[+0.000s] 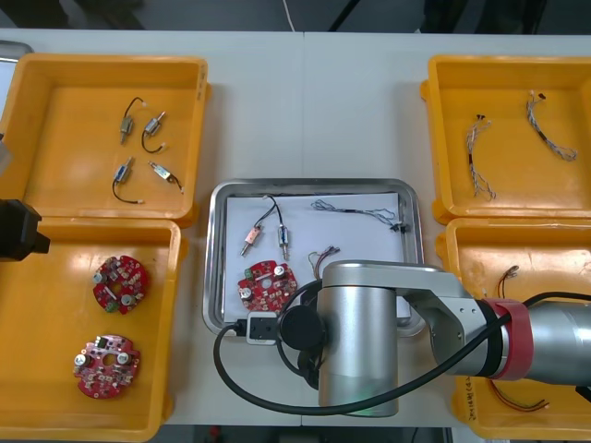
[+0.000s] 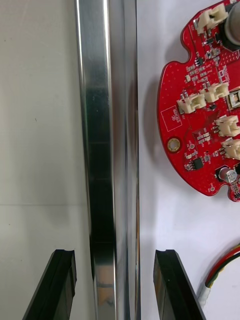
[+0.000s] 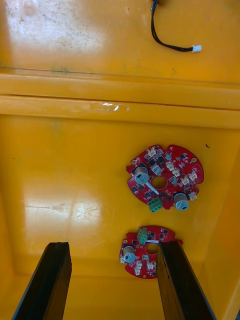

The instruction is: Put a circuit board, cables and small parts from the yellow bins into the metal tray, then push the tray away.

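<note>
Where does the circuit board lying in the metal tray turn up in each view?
Front view: circuit board in the metal tray's near left part.
Right wrist view: beside the tray rim, beyond the right gripper's open fingers.
Left wrist view: a yellow bin holding two other boards instead.
Shared landmark: the tray rim.

The tray (image 1: 215, 268) sits between the side bins (image 1: 55, 120) before me, a circuit board (image 1: 266, 284), cables (image 1: 355, 210) and small parts (image 1: 281, 235) inside; my right gripper (image 2: 115, 252) straddles its near rim.

Fingers (image 2: 172, 290) apart on both.
Right gripper (image 2: 115, 256) down at the tray's near edge; left gripper (image 3: 114, 246) hanging by the left edge.
</note>
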Robot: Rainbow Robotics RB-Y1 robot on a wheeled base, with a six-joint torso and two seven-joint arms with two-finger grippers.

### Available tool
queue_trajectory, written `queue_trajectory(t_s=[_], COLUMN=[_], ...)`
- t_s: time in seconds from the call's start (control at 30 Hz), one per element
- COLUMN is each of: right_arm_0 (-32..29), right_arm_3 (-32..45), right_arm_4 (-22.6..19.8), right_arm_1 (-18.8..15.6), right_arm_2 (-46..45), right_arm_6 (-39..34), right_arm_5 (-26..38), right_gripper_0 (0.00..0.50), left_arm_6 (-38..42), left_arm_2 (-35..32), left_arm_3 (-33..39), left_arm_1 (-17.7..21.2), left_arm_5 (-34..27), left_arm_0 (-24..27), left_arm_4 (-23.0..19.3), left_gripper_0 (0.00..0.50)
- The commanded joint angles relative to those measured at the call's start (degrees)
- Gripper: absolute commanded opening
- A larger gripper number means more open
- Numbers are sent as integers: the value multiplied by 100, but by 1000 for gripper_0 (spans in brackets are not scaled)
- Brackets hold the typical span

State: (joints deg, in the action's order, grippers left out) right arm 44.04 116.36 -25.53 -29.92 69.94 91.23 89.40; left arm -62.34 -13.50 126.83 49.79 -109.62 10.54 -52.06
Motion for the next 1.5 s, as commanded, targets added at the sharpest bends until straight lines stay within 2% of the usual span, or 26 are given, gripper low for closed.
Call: queue_trajectory(t_s=[0.03, 0.07, 0.1, 0.13, 0.23, 0.57, 0.83, 1.17, 1.33, 1.5], right_arm_0=[-80, -80, -80, -80, -80, -54, 272, 887, 1177, 1449], right_arm_3=[71, 71, 62, 71, 71, 71, 62, -685, -870, -1028], right_arm_4=[56, 48, 48, 48, 56, 241, 294, 215, -67, -172], right_arm_1=[100, 92, 83, 74, 48, 30, -163, -49, -40, -31], right_arm_2=[72, 72, 72, 72, 72, 72, 72, 72, 81, 72], right_arm_6=[-26, -26, -26, -35, -70, -88, -88, -44, -88, -35], right_arm_5=[-55, -55, -46, -46, -46, -63, -213, -424, -529, -564], right_gripper_0=[433, 384, 289, 158, 0, 0, 0, 0, 0, 0], left_arm_6=[-665, -665, -665, -665, -665, -665, -665, -665, -665, -665], left_arm_2=[-170, -170, -170, -170, -170, -170, -170, -170, -170, -170], left_arm_3=[166, 166, 166, 166, 166, 166, 166, 166, 166, 166], left_arm_1=[241, 241, 241, 241, 241, 241, 241, 241, 241, 241], left_arm_5=[-38, -38, -38, -38, -38, -38, -38, -38, -38, -38], left_arm_0=[-96, -96, -96, -96, -96, -96, -96, -96, -96, -96], left_arm_4=[2, 2, 2, 2, 2, 2, 2, 2, 2, 2], left_gripper_0=[500, 500, 500, 500, 500, 500, 500, 500, 500, 500])
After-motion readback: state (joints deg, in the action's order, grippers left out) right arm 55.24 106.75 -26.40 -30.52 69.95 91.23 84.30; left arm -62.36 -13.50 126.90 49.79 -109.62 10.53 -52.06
